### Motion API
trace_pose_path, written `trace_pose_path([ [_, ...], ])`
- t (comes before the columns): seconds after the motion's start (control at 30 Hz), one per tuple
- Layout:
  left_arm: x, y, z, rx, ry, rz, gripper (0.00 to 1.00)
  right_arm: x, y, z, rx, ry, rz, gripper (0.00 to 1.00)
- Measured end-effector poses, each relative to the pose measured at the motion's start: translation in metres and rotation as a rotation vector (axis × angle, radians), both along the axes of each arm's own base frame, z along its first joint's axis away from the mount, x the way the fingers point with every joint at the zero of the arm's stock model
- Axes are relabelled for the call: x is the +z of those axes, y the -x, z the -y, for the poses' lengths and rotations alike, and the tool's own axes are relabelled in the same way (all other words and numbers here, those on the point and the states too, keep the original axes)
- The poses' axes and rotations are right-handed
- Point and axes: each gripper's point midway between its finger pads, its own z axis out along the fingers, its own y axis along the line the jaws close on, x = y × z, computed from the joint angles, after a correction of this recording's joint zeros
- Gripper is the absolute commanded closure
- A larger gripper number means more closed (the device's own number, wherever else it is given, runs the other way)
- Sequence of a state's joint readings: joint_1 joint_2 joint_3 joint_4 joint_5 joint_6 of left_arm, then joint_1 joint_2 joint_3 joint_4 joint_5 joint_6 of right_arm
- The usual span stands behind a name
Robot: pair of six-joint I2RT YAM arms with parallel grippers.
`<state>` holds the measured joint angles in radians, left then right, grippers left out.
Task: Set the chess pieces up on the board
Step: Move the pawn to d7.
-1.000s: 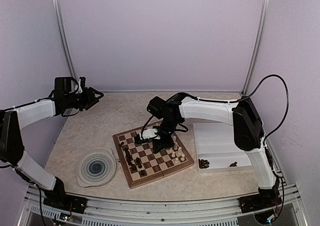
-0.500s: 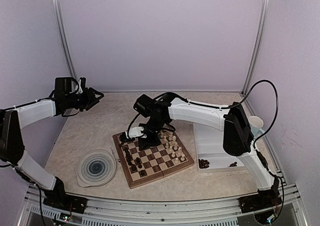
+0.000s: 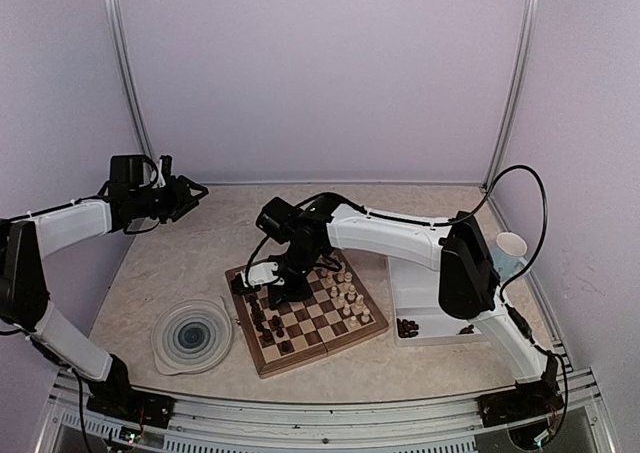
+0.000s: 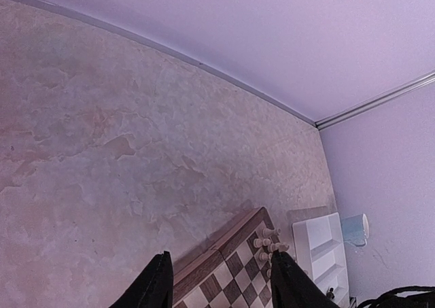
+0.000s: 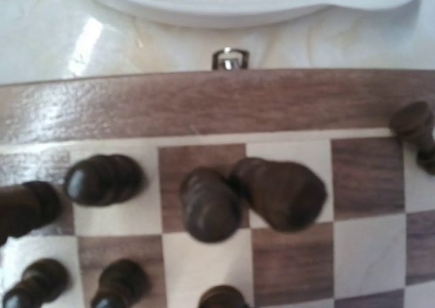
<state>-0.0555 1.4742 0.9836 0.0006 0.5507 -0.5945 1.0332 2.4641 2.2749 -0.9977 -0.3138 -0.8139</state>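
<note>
Marbled tabletop (image 3: 180, 263): dark pieces (image 3: 407, 327) are kept in white tray (image 3: 430, 273), lower right; left gripper (image 3: 198, 189) held open, right gripper (image 3: 275, 293) closed at board (image 3: 325, 351)'s left edge.

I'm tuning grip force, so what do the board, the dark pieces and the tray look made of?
The board: wood, satin finish; grain streaks show along its border. The dark pieces: probably stained turned wood, faint sheen, ringed contours. The tray: likely white plastic, smooth and uniform; too small to be sure.
</note>
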Motion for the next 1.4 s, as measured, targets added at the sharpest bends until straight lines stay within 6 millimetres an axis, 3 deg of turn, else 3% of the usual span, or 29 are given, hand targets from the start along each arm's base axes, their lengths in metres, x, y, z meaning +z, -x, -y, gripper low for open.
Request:
trace_pose_path([
  [0.33, -0.001, 0.0, 0.0, -0.003, 0.002, -0.003, 0.51, -0.014, 0.004, -0.001, 0.008, 0.021, -0.014, 0.94],
  [0.9, -0.002, 0.0, 0.001, -0.005, 0.003, -0.007, 0.51, -0.014, 0.009, -0.004, 0.019, 0.019, -0.009, 0.89],
  [1.03, -0.002, 0.0, 0.001, -0.006, 0.003, -0.006, 0.51, -0.013, 0.008, -0.006, 0.02, 0.01, -0.003, 0.82],
  [1.4, -0.002, 0.0, 0.001, -0.007, 0.003, -0.006, 0.51, -0.011, 0.004, -0.011, 0.016, -0.011, 0.017, 0.72],
])
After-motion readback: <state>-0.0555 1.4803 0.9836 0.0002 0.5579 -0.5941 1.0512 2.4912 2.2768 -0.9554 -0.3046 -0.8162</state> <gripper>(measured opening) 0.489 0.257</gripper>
